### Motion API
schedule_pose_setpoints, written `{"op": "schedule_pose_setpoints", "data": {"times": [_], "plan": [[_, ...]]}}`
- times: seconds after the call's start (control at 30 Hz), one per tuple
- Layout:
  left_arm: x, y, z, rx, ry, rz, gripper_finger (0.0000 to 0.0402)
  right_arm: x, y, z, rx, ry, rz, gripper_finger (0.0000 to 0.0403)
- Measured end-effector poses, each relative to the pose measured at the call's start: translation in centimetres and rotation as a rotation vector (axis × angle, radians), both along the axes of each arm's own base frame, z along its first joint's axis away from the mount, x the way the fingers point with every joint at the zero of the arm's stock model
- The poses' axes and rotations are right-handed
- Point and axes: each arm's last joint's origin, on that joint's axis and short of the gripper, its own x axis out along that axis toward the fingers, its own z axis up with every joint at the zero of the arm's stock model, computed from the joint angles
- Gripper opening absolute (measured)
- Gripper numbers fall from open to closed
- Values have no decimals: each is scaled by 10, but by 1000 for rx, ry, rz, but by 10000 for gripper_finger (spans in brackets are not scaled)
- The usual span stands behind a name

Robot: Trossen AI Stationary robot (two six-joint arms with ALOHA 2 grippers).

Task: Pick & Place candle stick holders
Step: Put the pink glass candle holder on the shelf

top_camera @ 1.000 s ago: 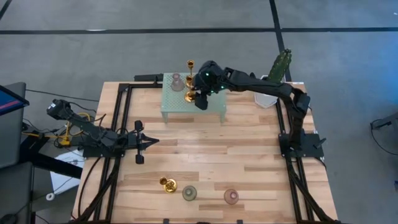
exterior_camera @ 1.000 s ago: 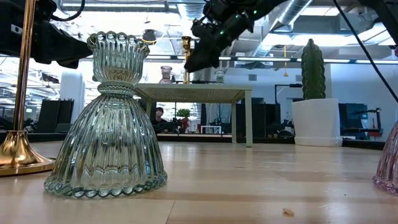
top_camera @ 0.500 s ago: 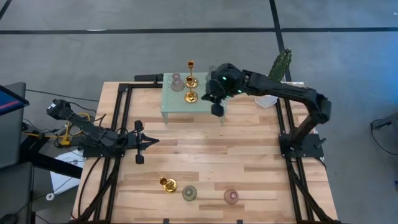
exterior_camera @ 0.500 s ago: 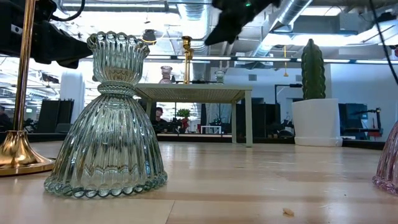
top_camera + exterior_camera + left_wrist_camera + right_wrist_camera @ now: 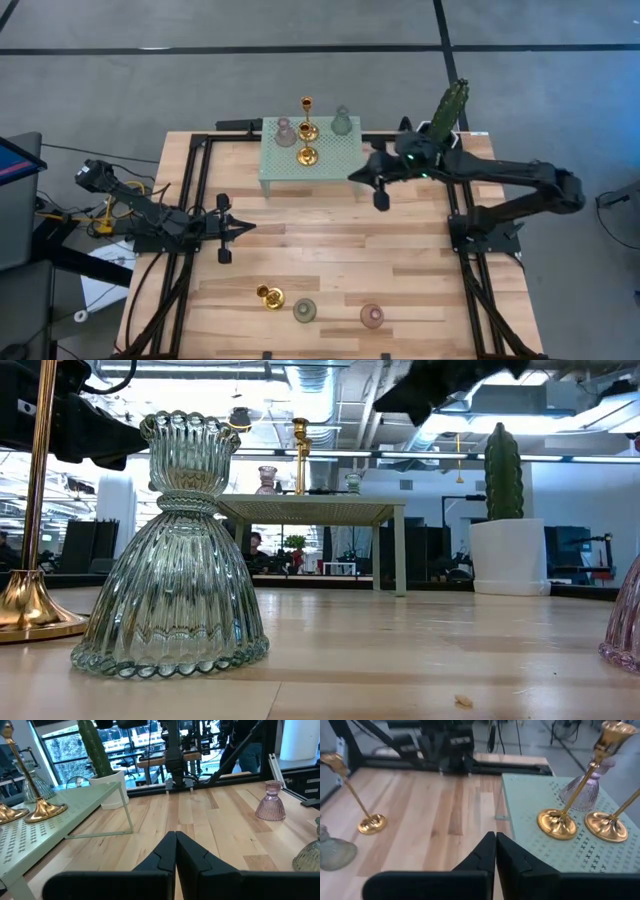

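Glass green holder [image 5: 305,311], lower centre: fragile, slick; best gripped at narrow waist. Right gripper [image 5: 381,200] closed, empty, beside stand [image 5: 345,157].

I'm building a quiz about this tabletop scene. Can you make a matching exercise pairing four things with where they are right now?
Things:
1. cactus
2. green holder
3. right claw
4. left claw

Places:
A. near table edge, between a gold holder and a pink holder
B. left side of the table, away from the holders
C. far right corner
D. just right of the mint stand

Pairs: 1-C, 2-A, 3-D, 4-B
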Motion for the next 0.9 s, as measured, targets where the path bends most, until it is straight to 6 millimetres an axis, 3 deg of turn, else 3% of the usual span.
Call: {"op": "schedule_pose_setpoints", "data": {"times": [0.43, 0.9], "plan": [[0, 0, 0, 0, 0, 0, 6, -56, 29, -38, -5, -138, 66, 1], [0, 0, 0, 0, 0, 0, 6, -85, 55, -119, 19, -317, 175, 1]]}}
